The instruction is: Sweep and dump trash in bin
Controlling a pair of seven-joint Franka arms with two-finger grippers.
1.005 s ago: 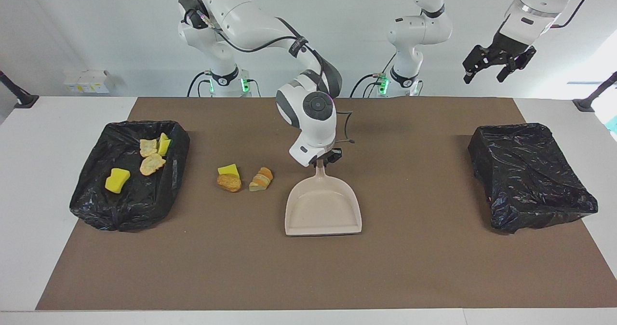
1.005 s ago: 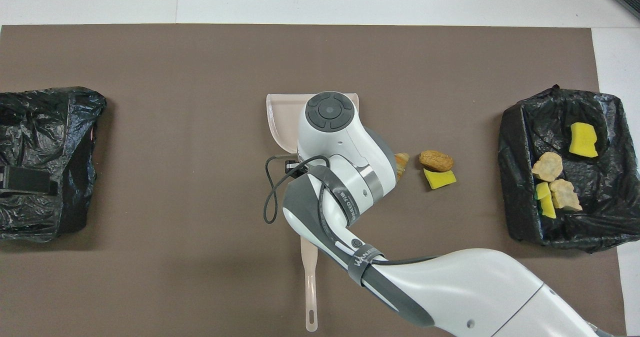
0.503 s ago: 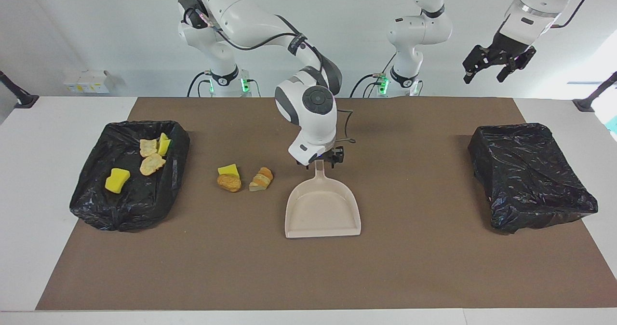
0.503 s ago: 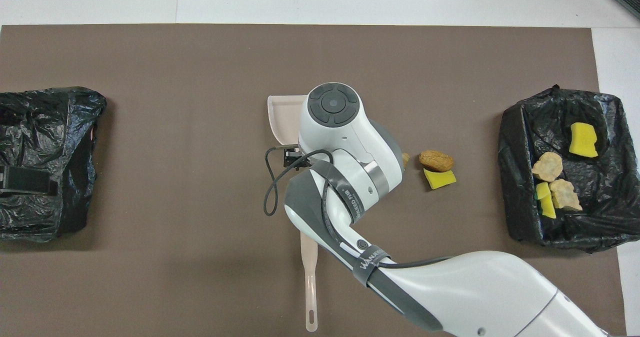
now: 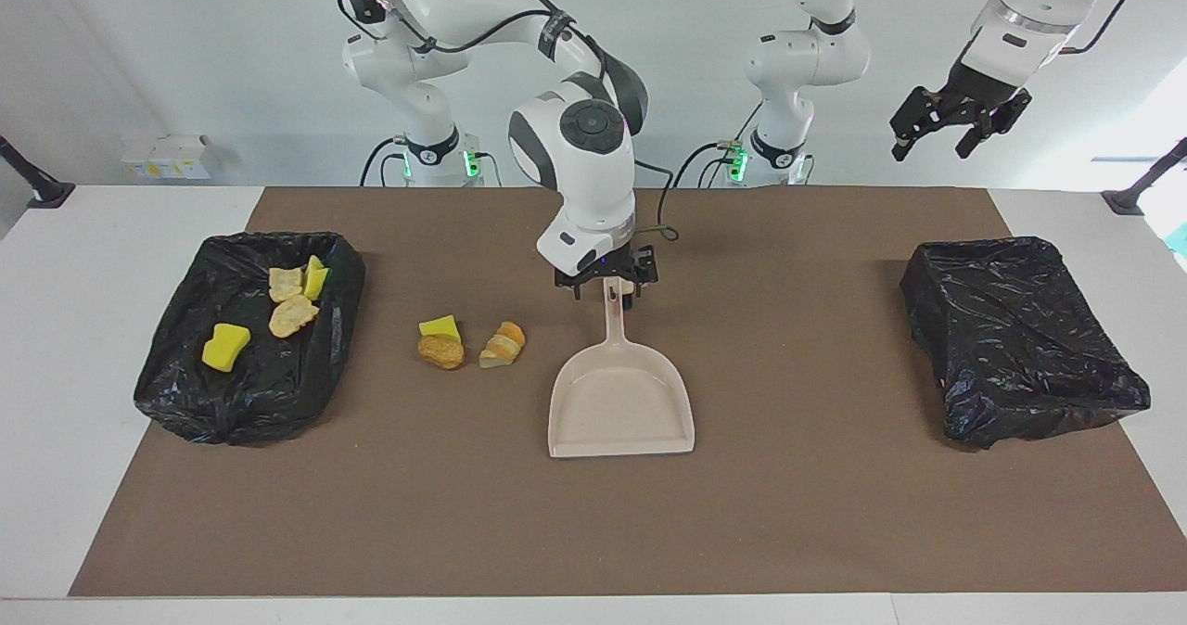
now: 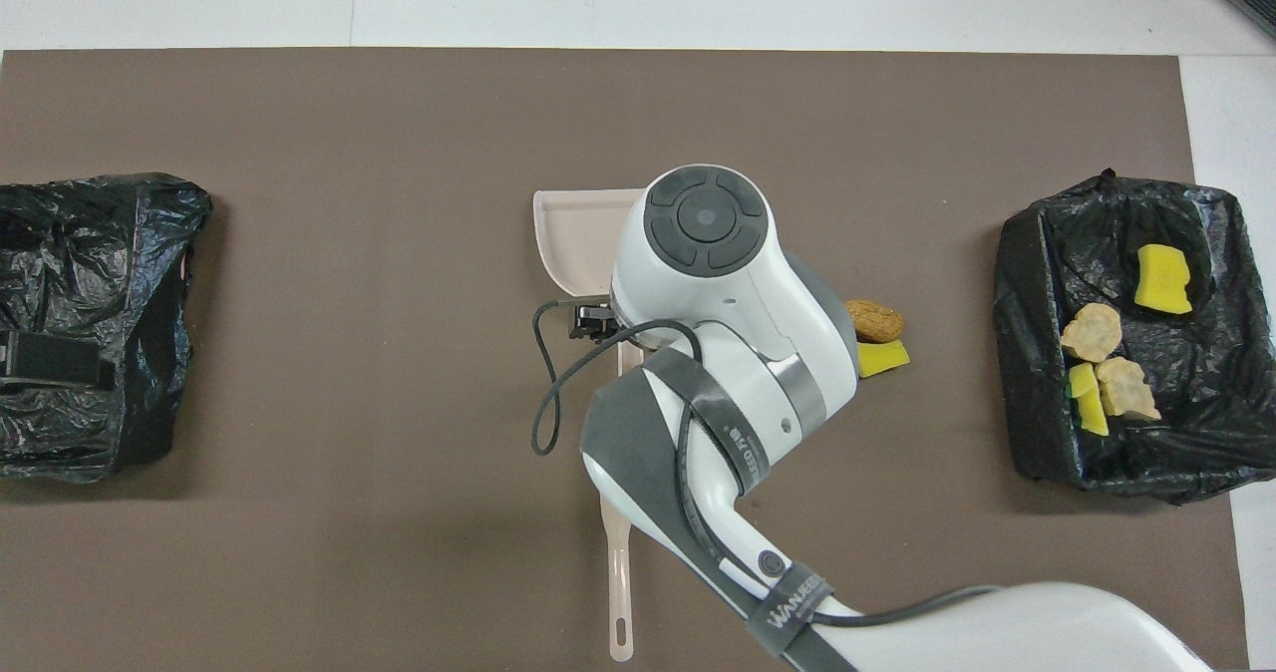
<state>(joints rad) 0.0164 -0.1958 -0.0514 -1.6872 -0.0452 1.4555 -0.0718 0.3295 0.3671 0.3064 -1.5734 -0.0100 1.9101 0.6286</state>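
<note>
3 trash scraps [image 5: 468, 341] lie on the worktop [image 5: 835, 514], beside the dustpan [image 5: 621, 402].
4 more sit in the bin [image 5: 176, 393] at the right arm's end. Right pincer [image 5: 607, 284] hangs spread over the dustpan handle; left pincer [image 5: 960, 117] waits raised, open.

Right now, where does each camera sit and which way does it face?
Facing view: high across the table, looking at the robots; both arms show, the right gripper over the dustpan handle, the left gripper raised, waiting.
Overhead view: above the robots' end, looking steeply down; the right arm and the left gripper's tip show.
Shared: dustpan, both bins, loose trash.
</note>
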